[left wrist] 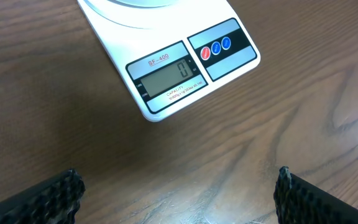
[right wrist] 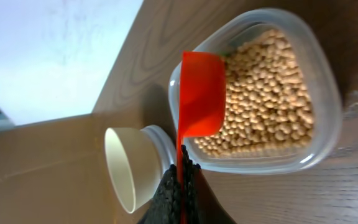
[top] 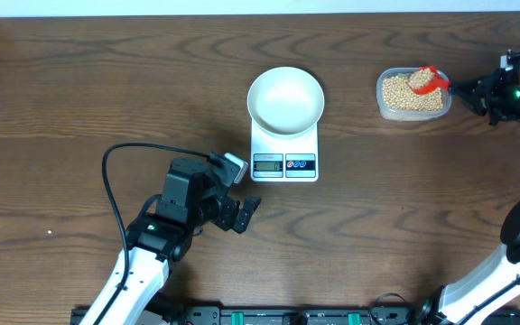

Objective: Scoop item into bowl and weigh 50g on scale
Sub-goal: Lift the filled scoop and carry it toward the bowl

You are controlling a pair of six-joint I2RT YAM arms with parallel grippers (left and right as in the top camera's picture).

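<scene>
The white bowl [top: 285, 99] stands empty on the white scale [top: 284, 164], whose display [left wrist: 166, 78] reads zero. A clear tub [top: 412, 94] at the right holds the tan beans [right wrist: 266, 93]. My right gripper [right wrist: 181, 180] is shut on the thin handle of a red scoop [right wrist: 201, 93], whose cup sits in the tub among the beans [top: 420, 81]. The bowl [right wrist: 129, 168] shows to the scoop's left in the right wrist view. My left gripper [top: 246, 212] hovers above the table, just left of the scale's front, open wide with only bare table between its fingers [left wrist: 48, 199].
The dark wooden table [top: 79, 81] stretches left of the scale. A black cable [top: 106, 181] loops beside my left arm. The tub's wall [right wrist: 328, 112] curves around the scoop.
</scene>
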